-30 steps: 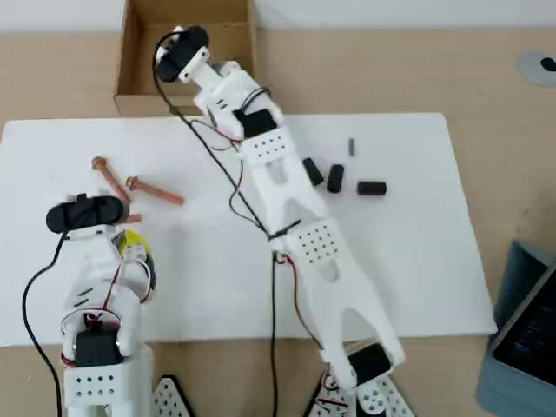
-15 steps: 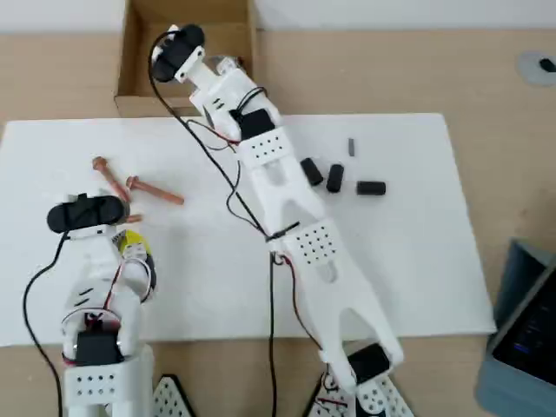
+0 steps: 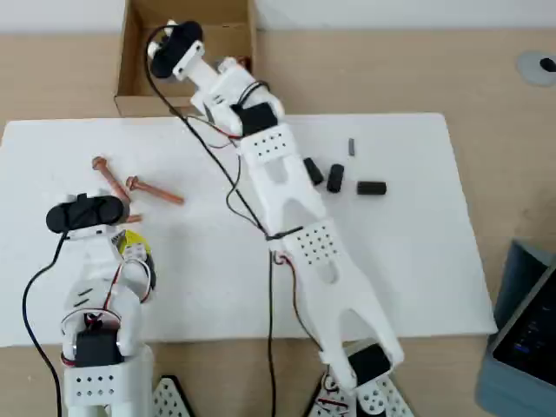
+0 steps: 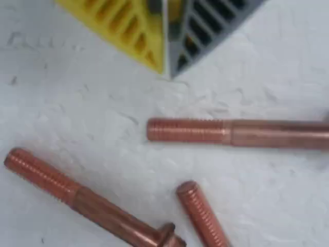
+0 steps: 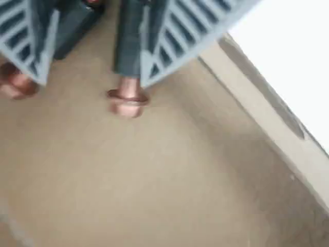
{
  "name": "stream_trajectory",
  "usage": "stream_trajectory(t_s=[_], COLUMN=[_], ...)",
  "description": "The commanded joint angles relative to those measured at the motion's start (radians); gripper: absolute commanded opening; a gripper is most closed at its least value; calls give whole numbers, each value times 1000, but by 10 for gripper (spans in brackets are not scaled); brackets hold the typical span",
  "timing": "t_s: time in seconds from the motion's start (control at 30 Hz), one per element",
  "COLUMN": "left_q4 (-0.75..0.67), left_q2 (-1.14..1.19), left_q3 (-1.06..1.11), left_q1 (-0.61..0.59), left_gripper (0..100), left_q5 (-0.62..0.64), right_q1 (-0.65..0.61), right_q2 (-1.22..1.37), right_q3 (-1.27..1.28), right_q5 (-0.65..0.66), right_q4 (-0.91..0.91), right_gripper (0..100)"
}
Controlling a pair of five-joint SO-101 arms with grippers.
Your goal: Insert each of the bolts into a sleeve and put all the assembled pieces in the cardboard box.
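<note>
Left gripper (image 4: 167, 69) pinched closed, empty, tips by the white mat (image 3: 417, 261) beside three loose bolts (image 3: 130, 185). Right gripper (image 5: 92, 77) inside cardboard box (image 3: 130, 61), jaws parted, sleeved bolt (image 5: 127, 56) against one finger. Three bare sleeves (image 3: 335, 178) on mat farther right.

**Two arms of white printed plastic, seen from above and from each wrist.** The left arm (image 3: 100, 304), at the near left, carried black servo blocks (image 3: 95, 347), a black oblong wrist module (image 3: 84, 213), a yellow insert (image 3: 132, 245), thin red leads (image 3: 109, 298) and a looping black cable (image 3: 35, 295). Its base plate (image 3: 95, 387) was perforated with small holes. The left gripper (image 4: 167, 69) paired one yellow ribbed finger (image 4: 123, 25) with one grey ribbed finger (image 4: 211, 31). The longer right arm (image 3: 339, 287) bore perforated white panels (image 3: 317, 241), a black servo block (image 3: 258, 120), a black wrist module (image 3: 178, 48) and black cables (image 3: 221, 165). The right gripper (image 5: 91, 77) had grey-blue ribbed fingers (image 5: 175, 31).
</note>
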Motion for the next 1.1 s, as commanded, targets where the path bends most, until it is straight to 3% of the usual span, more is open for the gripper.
stream_trajectory(t_s=[0.0, 0.73, 1.07], left_q4=[3, 2, 2], left_q2=[-8, -8, -8], left_q3=[14, 14, 14], left_q1=[8, 9, 11], left_gripper=[3, 3, 3], left_q5=[9, 8, 6], right_q1=[15, 168, 217], right_q2=[-168, -472, -562], right_q3=[-51, -51, -42], right_q5=[3, -12, -176], right_q4=[71, 763, 793], right_gripper=[138, 138, 138])
